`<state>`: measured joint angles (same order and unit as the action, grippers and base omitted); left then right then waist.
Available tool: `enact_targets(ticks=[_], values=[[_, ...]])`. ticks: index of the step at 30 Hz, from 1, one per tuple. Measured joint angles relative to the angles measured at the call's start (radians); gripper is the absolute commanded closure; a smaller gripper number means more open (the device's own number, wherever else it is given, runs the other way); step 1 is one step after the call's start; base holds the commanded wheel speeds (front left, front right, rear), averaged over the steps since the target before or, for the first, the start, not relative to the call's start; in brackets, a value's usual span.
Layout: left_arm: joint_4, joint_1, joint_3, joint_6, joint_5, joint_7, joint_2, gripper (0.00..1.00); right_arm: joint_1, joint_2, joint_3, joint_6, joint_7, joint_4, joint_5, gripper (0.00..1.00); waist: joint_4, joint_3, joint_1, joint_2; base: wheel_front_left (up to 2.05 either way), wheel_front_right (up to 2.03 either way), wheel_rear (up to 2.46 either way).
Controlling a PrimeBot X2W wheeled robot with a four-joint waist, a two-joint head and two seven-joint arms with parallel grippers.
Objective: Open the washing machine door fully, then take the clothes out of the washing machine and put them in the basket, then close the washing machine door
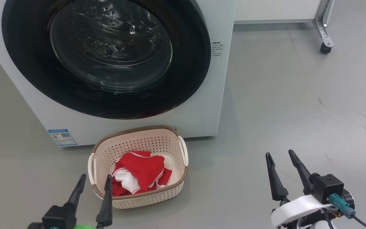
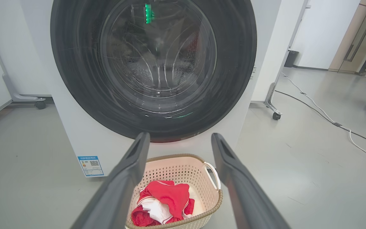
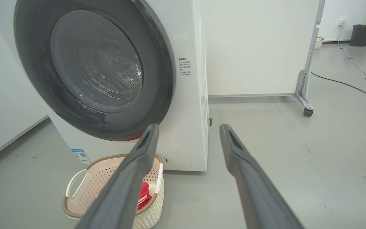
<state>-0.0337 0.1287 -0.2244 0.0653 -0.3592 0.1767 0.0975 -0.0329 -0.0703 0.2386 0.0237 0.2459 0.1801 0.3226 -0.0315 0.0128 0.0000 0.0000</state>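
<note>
The washing machine (image 1: 208,105) stands white in front of me, and its door (image 1: 106,57), black-rimmed with a bulging glass bowl, lies shut flat against it. Below it on the floor sits the cream basket (image 1: 138,140) holding the red clothes (image 1: 141,175) with white trim. My left gripper (image 1: 94,180) is open at the lower left, fingertips just at the basket's near-left corner, holding nothing. My right gripper (image 1: 280,156) is open and empty over bare floor to the basket's right. The left wrist view shows the door (image 2: 154,63), basket (image 2: 173,159) and clothes (image 2: 164,200).
A blue label (image 1: 62,137) sits on the machine's lower left. A white panel on a castor (image 1: 325,47) stands behind at the right. Cables (image 2: 329,117) run over the grey floor far right, near a dark bin (image 3: 362,35). Open floor lies right of the basket.
</note>
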Motion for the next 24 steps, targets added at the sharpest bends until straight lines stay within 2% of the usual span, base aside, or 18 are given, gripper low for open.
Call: enact_targets(ticks=[16, 17, 24], values=[[0.019, 0.0, -0.006, 0.002, 0.0, -0.01, 0.0, 0.0, -0.019, -0.008, -0.001, -0.009, -0.018, -0.051, -0.001, 0.0, 0.004, 0.015, 0.0, 0.0, 0.0, 0.0, 0.0], [0.019, 0.0, -0.006, 0.002, 0.0, -0.01, 0.0, 1.0, -0.02, -0.01, 0.0, -0.009, -0.021, -0.052, -0.001, 1.0, 0.005, 0.018, 0.0, 0.0, 0.0, 0.0, 0.0], [-0.055, 0.003, -0.015, 0.0, 0.0, -0.01, -0.021, 1.0, -0.054, 0.008, 0.004, -0.008, -0.021, 0.018, 0.0, 1.0, 0.005, 0.019, 0.0, 0.0, 0.0, 0.0, 0.0]])
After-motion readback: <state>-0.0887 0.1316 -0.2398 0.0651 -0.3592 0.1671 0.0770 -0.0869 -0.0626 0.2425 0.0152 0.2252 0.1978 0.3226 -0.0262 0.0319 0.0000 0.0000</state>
